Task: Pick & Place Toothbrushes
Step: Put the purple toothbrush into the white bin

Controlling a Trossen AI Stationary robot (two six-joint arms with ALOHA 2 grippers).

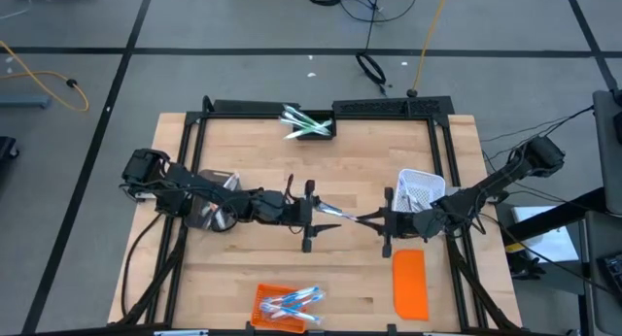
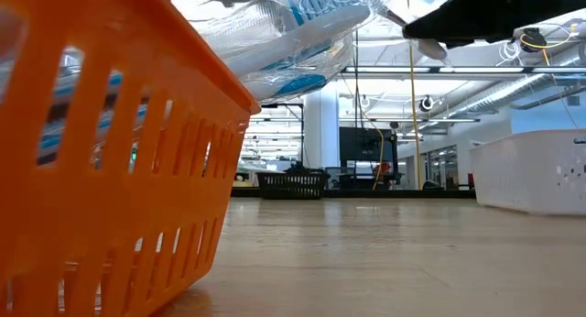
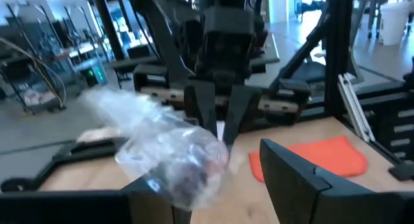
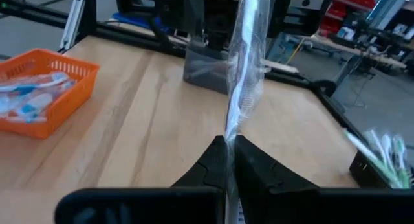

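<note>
One toothbrush in a clear wrapper (image 1: 336,212) hangs above the table's middle, between my two grippers. My right gripper (image 1: 362,218) comes from the right and is shut on it; the right wrist view shows the wrapped toothbrush (image 4: 244,75) running away from the shut fingers. My left gripper (image 1: 315,211) comes from the left and stands open, with the crumpled wrapper's other end (image 3: 168,153) between its fingers. More toothbrushes lie in the orange basket (image 1: 287,305) at the near edge. Others stick out of the black bin (image 1: 309,124) at the far edge. My right gripper pinches the end of the wrapper (image 4: 231,130) between its two shut fingers, coming level from the table's right, along the toothbrush. The toothbrush is lifted clear of the table and reaches toward my left gripper. My left gripper: whether its fingers touch the wrapper cannot be told.
A white mesh basket (image 1: 420,188) stands right of centre, close behind my right gripper. A flat orange lid (image 1: 410,283) lies at the near right. A black frame (image 1: 321,107) runs around the table. The wood between the near basket and the grippers is bare.
</note>
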